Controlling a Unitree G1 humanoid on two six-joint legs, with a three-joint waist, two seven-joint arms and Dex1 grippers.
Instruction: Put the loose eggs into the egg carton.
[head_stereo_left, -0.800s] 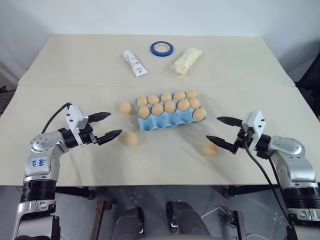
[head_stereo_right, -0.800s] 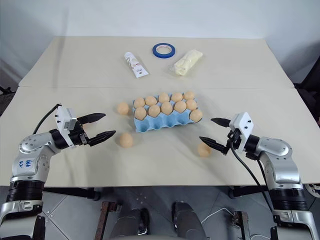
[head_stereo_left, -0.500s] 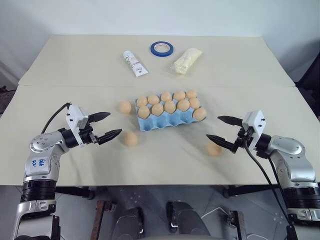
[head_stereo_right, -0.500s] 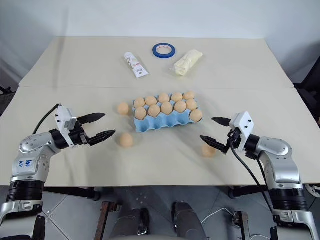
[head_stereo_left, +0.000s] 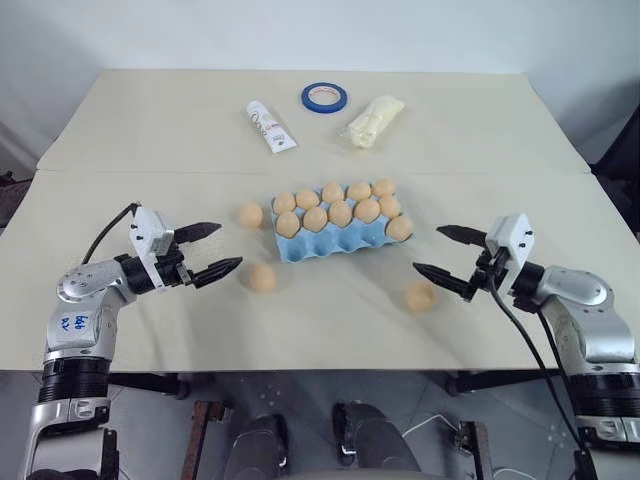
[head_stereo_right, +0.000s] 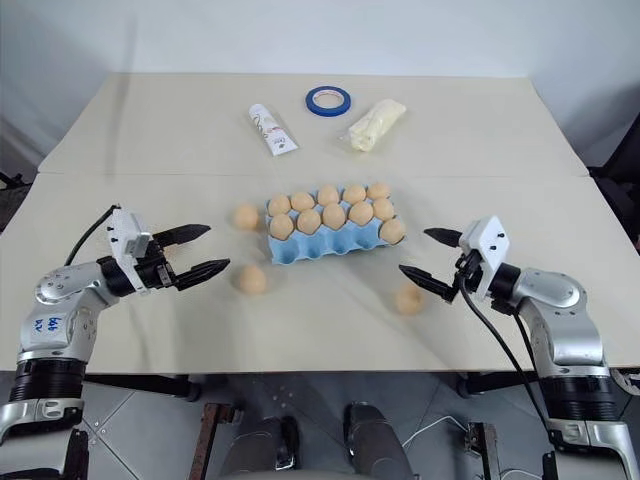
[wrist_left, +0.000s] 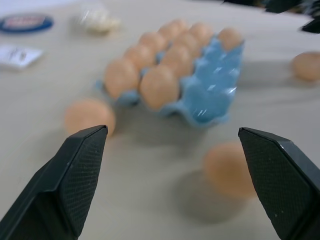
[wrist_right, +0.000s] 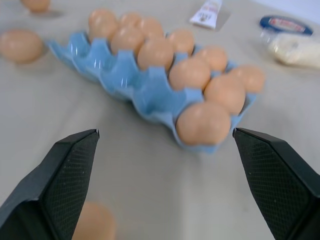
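a: both claws? 
b: left gripper and right gripper hang spread wide, empty, tips aimed inward.

a: eggs? 
b: one loose egg just past the left tips, another beyond it beside the egg carton. a third sits just under the right tips.

a: carton's lie? 
b: between the grippers, long axis across, slightly slanted.

a: writing? 
b: tube print unreadable.

a: surface? 
b: beige table, white wall.
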